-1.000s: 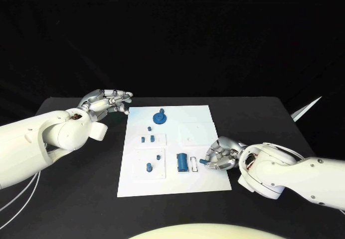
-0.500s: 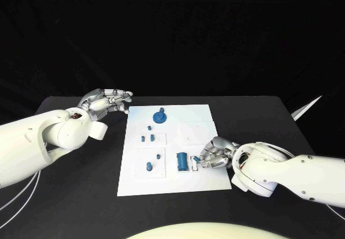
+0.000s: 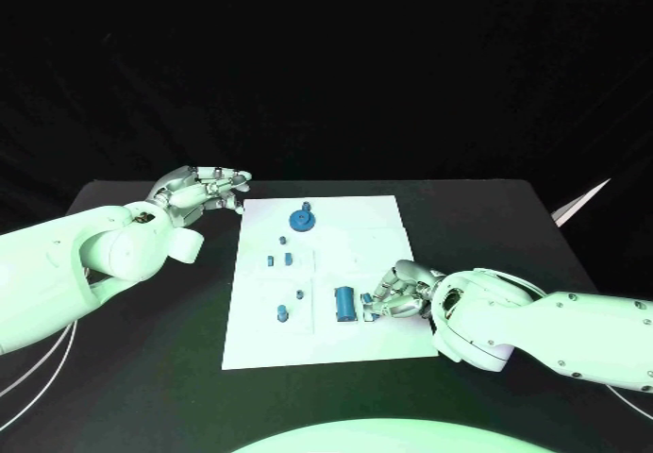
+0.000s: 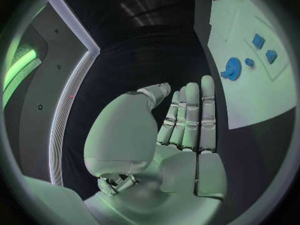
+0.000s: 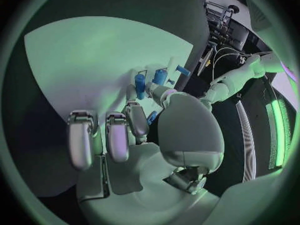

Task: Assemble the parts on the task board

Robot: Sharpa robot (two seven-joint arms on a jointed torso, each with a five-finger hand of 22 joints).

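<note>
Right silver hand [image 3: 404, 292] over near right part of white rectangular task board [image 3: 367, 222], pinching small blue part [image 3: 369, 302] just beside blue cylinder [image 3: 345, 304] lying on its side. Blue round disc part [image 3: 302, 222] at far end. Left silver hand [image 3: 204, 190] empty, fingers straight and side by side, beyond board's far left corner.

Background beyond the black table [image 3: 136, 377] dark, nothing resolved. Task board [image 3: 381, 236] brightly and evenly lit, pale detail washed out, only faint shadows beside parts. Wrist views strongly bowed toward the rim; glowing strip along a panel edge [image 4: 69, 90]
</note>
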